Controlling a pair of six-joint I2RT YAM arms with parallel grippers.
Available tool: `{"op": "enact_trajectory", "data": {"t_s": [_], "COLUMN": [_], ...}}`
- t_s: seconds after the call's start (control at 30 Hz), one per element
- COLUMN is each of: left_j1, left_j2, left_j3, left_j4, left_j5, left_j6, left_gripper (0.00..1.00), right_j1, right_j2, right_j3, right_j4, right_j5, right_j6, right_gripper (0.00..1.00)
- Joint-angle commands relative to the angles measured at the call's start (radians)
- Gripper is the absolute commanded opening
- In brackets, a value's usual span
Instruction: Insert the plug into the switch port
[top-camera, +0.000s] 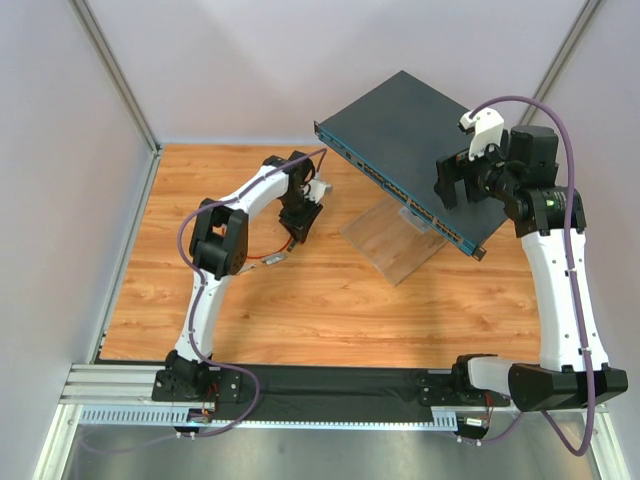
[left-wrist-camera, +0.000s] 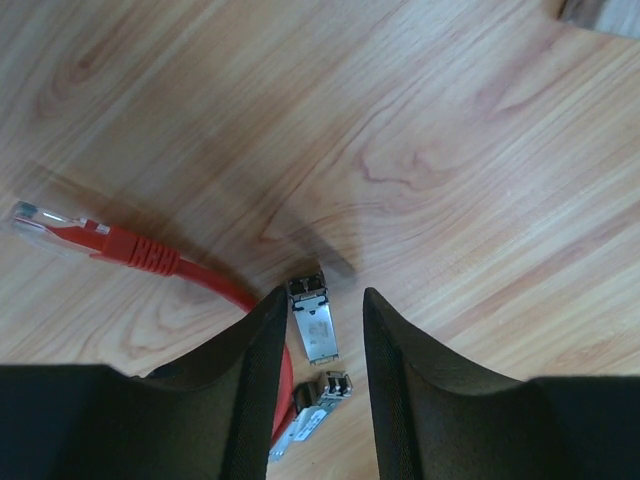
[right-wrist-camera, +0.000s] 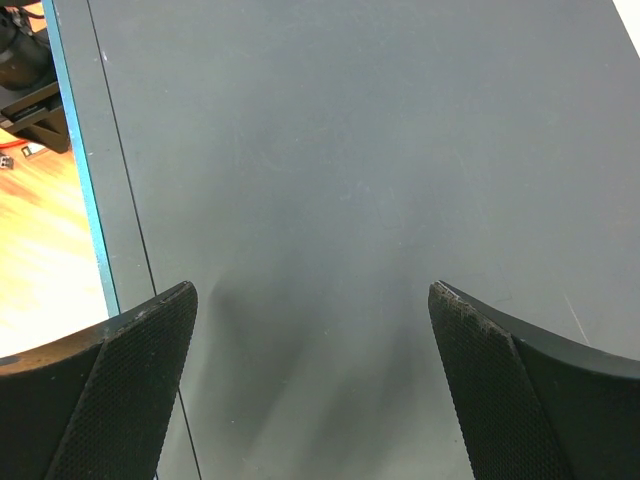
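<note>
Left fingers (left-wrist-camera: 250, 400) hang low over the wooden tabletop (top-camera: 350, 310), left of its centre, pointing down. They are slightly parted, and a grey metal stub (left-wrist-camera: 313, 320) lies flat between them with a gap showing on each side. A second stub (left-wrist-camera: 310, 415) lies just nearer, partly hidden. The red cable (left-wrist-camera: 215, 285) runs under one finger. Its plug (left-wrist-camera: 50, 225), red-booted with a clear tip, lies free on the wood beside the fingers, not touching them. Toward the far right corner the switch (top-camera: 400, 125) stands raised above a clear sheet, its front face turned to the near left. A row of ports (top-camera: 400, 197) crosses that face, well apart from the plug. Right fingers (right-wrist-camera: 120, 380) are spread wide above the switch's flat dark top, holding nothing.
</note>
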Motion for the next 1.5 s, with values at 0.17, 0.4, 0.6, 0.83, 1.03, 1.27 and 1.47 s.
{"op": "enact_trajectory", "data": {"t_s": [0.17,0.4,0.6,0.83,1.03,1.27,1.47], "left_j1": [-0.013,-0.013,-0.008,0.016,0.029,0.032,0.033], "left_j2": [0.013,-0.086,-0.404,-0.734,-1.051,-1.114,-1.127], "left_j3": [-0.001,-0.004,-0.148,-0.231,-0.499,-0.635,-0.667], "left_j4": [-0.027,-0.078,-0.006,0.173,0.816,1.400,1.645], "left_j5": [-0.072,-0.104,0.035,0.244,0.488,0.559,0.545], "left_j6": [-0.014,-0.074,-0.137,-0.305,-0.576,-0.879,-1.029], "left_gripper": [0.38,0.05,0.00,0.00,0.00,0.00,0.00], "right_j1": [0.002,0.001,0.002,0.022,0.090,0.281,0.403], "right_j2": [-0.023,-0.043,-0.012,-0.020,-0.028,-0.028,0.021], "right_j3": [0.034,0.033,0.110,0.111,0.064,-0.041,-0.051], "right_j4": [0.007,0.074,0.076,0.183,0.335,0.645,0.767], "right_j5": [0.006,-0.018,-0.101,-0.256,-0.495,-0.596,-0.598], "right_j6": [-0.009,0.020,0.072,0.166,0.264,0.494,0.594], "right_gripper": [1.00,1.00,1.00,1.00,0.97,0.91,0.88]}}
